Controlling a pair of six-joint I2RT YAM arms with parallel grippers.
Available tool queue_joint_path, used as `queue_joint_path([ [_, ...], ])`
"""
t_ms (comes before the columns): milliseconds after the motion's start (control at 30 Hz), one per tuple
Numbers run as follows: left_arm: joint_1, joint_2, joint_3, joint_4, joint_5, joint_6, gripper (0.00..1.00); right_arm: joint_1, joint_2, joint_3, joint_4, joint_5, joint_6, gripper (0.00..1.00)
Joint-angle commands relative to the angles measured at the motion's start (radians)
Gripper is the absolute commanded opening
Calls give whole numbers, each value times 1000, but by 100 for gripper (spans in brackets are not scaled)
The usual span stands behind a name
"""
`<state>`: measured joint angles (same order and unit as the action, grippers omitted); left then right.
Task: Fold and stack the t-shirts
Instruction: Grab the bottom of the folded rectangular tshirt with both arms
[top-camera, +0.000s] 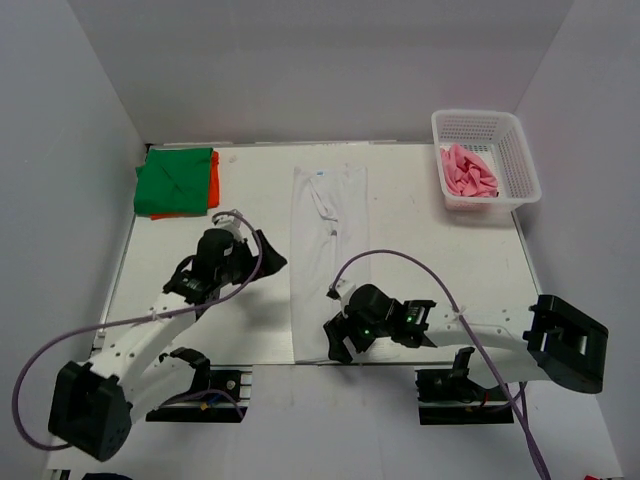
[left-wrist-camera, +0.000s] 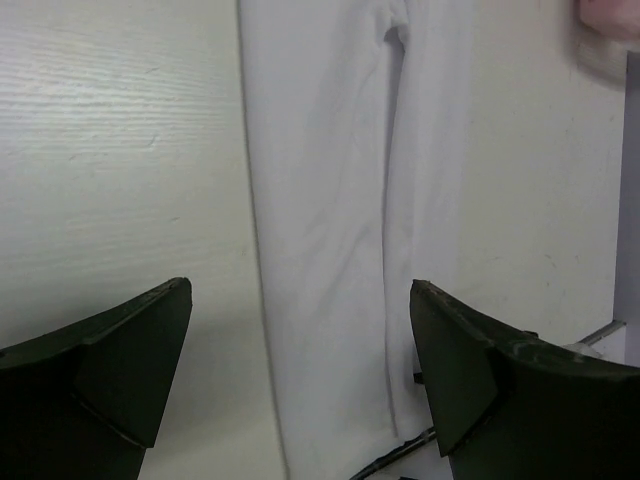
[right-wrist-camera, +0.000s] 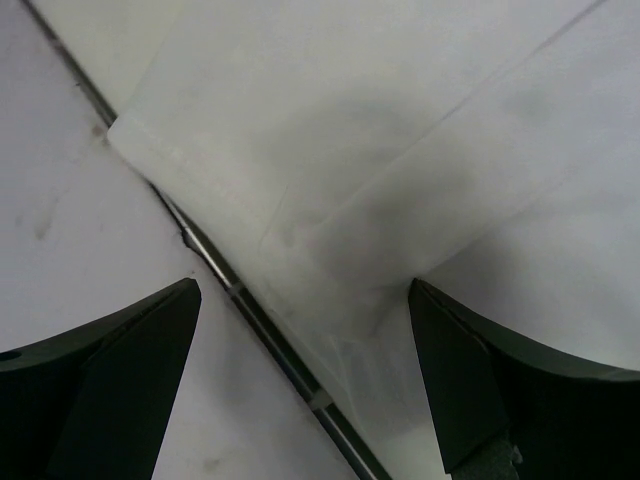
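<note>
The white t-shirt (top-camera: 328, 250) lies folded into a long narrow strip down the middle of the table, its blue neck label at the far end. It also shows in the left wrist view (left-wrist-camera: 340, 220) and the right wrist view (right-wrist-camera: 380, 150). My left gripper (top-camera: 268, 258) is open and empty, just left of the strip. My right gripper (top-camera: 338, 343) is open and empty over the strip's near hem at the table's front edge. A folded green t-shirt (top-camera: 175, 180) lies on an orange one (top-camera: 213, 182) at the far left. A pink t-shirt (top-camera: 468, 172) lies in the basket.
A white plastic mesh basket (top-camera: 487, 128) stands at the far right corner. White walls enclose the table on three sides. The table's front edge, a dark metal rail (right-wrist-camera: 250, 310), runs just under the white shirt's hem.
</note>
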<state>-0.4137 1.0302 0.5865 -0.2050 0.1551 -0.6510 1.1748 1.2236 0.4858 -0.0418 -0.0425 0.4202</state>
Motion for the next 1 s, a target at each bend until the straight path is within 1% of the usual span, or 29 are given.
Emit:
queue_joint_path([
  [0,1,-164,-27,-136,-144,-97,100,8,49,34,29,-137,-49,90],
  [67,1,-241,-27,-244,-210,-131,100,13,48,57,31,-169,-69,90],
  [100,1,-315,-27,-314,-241,-143,100,11,37,62,58,-172,-70,90],
  [233,1,-467,-37,-376,-259,-191,100,14,28,115,43,-165,-84,90],
  [300,1,-499,-37,-424,-285,-191,100,11,39,129,43,-175,-92,90],
  [433,1,-524,4,-506,-315,-200,100,13,89,135,60,-249,-103,90],
  [533,1,-524,13,-530,-315,-210,100,13,143,146,101,-302,-112,90],
  [633,1,-524,13,-551,-324,-210,100,17,189,188,77,-292,-120,90],
  [767,1,-524,4,-551,-324,-210,100,17,157,191,69,-244,-98,90],
  [833,1,-533,4,-551,-324,-210,100,14,105,185,72,-221,-95,90],
  [933,1,-533,-19,-537,-313,-210,100,11,9,124,94,-203,-66,90],
  [967,1,-533,-19,-525,-304,-210,100,9,-21,113,97,-176,-54,90],
])
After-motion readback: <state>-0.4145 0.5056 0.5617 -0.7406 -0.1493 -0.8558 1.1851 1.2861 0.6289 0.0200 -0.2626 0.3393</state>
